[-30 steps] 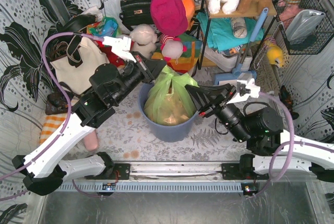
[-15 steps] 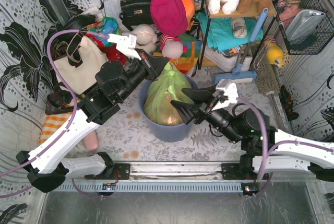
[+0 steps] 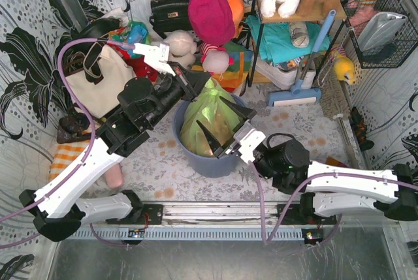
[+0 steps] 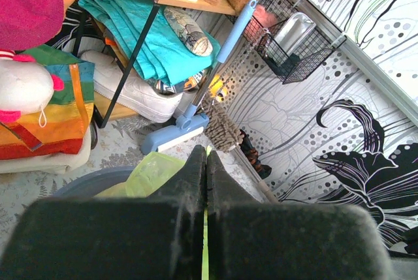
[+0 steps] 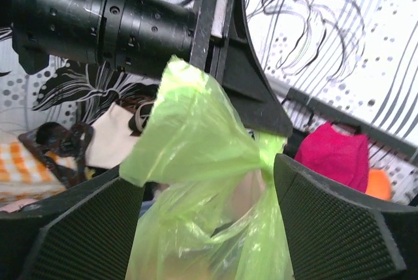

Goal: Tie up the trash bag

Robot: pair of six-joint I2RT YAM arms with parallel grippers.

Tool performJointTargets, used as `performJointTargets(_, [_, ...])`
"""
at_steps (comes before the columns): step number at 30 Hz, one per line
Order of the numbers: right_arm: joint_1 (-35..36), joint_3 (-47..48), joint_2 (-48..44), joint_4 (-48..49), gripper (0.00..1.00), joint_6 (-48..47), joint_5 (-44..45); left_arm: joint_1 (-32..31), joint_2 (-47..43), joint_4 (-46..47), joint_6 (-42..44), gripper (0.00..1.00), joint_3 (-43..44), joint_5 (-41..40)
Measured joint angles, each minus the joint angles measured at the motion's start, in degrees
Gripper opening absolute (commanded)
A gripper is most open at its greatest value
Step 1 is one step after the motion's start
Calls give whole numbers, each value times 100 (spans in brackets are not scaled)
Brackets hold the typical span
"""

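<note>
The lime-green trash bag (image 3: pixel 208 118) sits in a round blue-grey bin (image 3: pixel 219 162), with tan waste showing through it. My left gripper (image 3: pixel 198 86) is shut on the bag's gathered top at the far side. A thin green strip shows between its closed jaws in the left wrist view (image 4: pixel 206 155). My right gripper (image 3: pixel 220 126) stands open at the bag's near right side. In the right wrist view its fingers (image 5: pixel 85 228) flank a twisted flap of the bag (image 5: pixel 196 162) without pinching it. The left gripper (image 5: pixel 251 81) shows behind that flap.
A cream tote bag (image 3: pixel 98 81) stands at the left, a black handbag (image 3: pixel 170 9) and plush toys at the back. A shelf with teal cloth (image 3: pixel 281 38), a blue mop (image 3: pixel 304 71) and a wire basket (image 3: pixel 385 29) fill the right.
My right gripper has opened, let go of the bag's right flap, and swung left to the bag's near side. My left gripper stays shut on the bag and has held still.
</note>
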Motion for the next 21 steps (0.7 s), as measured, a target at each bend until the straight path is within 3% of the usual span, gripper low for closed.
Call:
performJointTargets(7, [0, 13, 428, 929, 57, -1161, -247, 0, -48, -2, -24, 0, -13, 13])
performJointTargets(11, [0, 39, 570, 1193, 41, -1532, -247, 0, -59, 0, -35, 0, -15, 15])
performJointTargets(16, [0, 61, 603, 1314, 0, -1773, -247, 0, -59, 4, -35, 0, -33, 15])
performJointTargets(21, [0, 118, 542, 1130, 0, -1602, -240, 0, -57, 44, 35, 0, -85, 11])
